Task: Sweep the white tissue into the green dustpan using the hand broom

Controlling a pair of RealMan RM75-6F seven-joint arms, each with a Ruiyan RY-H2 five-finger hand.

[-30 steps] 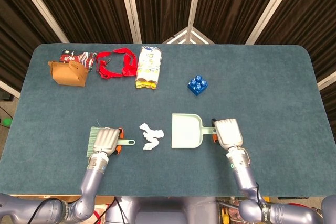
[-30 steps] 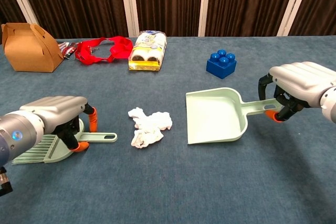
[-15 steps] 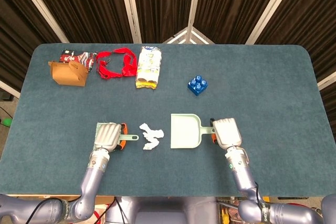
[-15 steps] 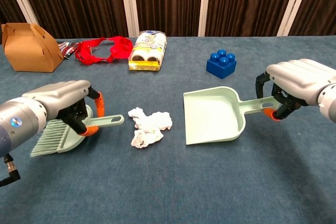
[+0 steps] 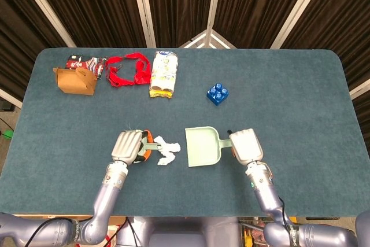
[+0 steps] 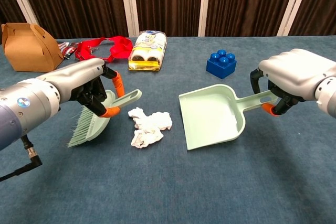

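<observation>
White tissue (image 6: 150, 126) is located on the blue table (image 6: 173, 192), crumpled, between the hand broom (image 6: 100, 117) and the green dustpan (image 6: 212, 115). The broom is gripped at its handle by the left hand (image 6: 86, 85), with the fingers closed around it; the brush is lifted clear of the table and tilted, bristles pointing down and to the left, handle end angled up toward the tissue. In the head view, the left hand (image 5: 129, 146) is seen just beside the tissue (image 5: 166, 150). The dustpan handle is clamped by the right hand (image 6: 294, 74), and the pan is tilted, with its open mouth directed at the tissue and near it. In the head view, the dustpan (image 5: 202, 146) is positioned immediately right of the tissue, with the right hand (image 5: 245, 146) at its handle. At the far side of the table, a cardboard box (image 6: 30, 46), a red strap (image 6: 102, 48), a yellow package (image 6: 147, 50) and a blue block (image 6: 221, 63) are placed well apart from the work area.
</observation>
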